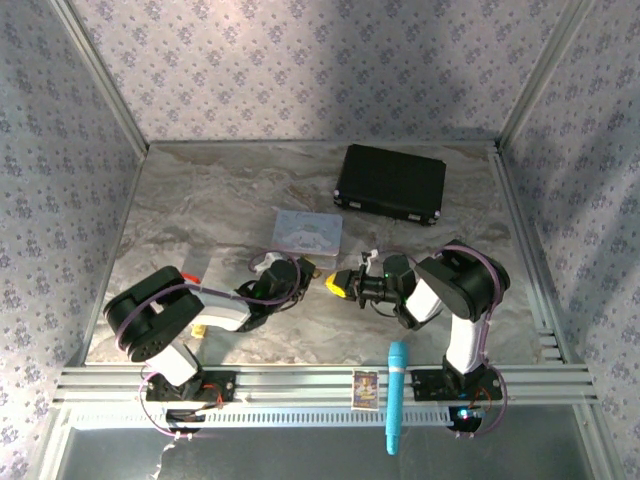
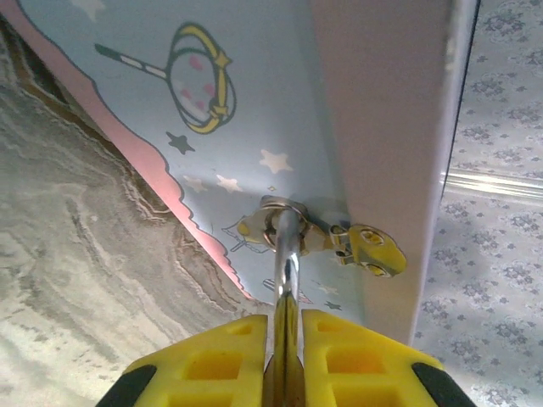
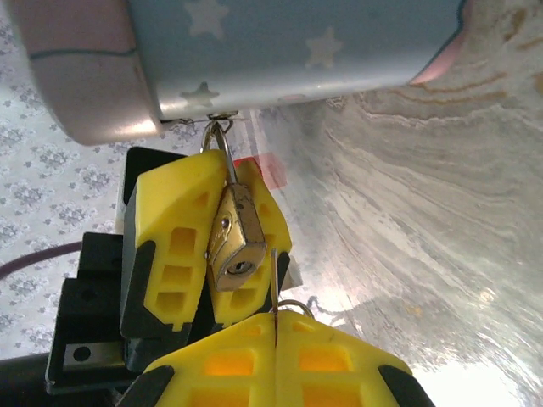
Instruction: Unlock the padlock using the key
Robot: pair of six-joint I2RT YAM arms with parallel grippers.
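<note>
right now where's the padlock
In the right wrist view the padlock hangs left of centre from the pale blue tin, pinched in the left claw, above the key in the right claw.

Floral-papered walls (image 1: 300, 60) (pale lilac) enclose a grey marbled tabletop (image 1: 200, 200), softly lit

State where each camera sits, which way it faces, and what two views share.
Top external: above and behind the arm bases, looking down on the table; both arms show.
Left wrist: on the left arm, facing the pale blue tin; the left gripper pinches the padlock.
Right wrist: on the right arm, facing the padlock; the right gripper pinches the key.
Shared: both wrist views show the pale blue tin and the padlock.
</note>
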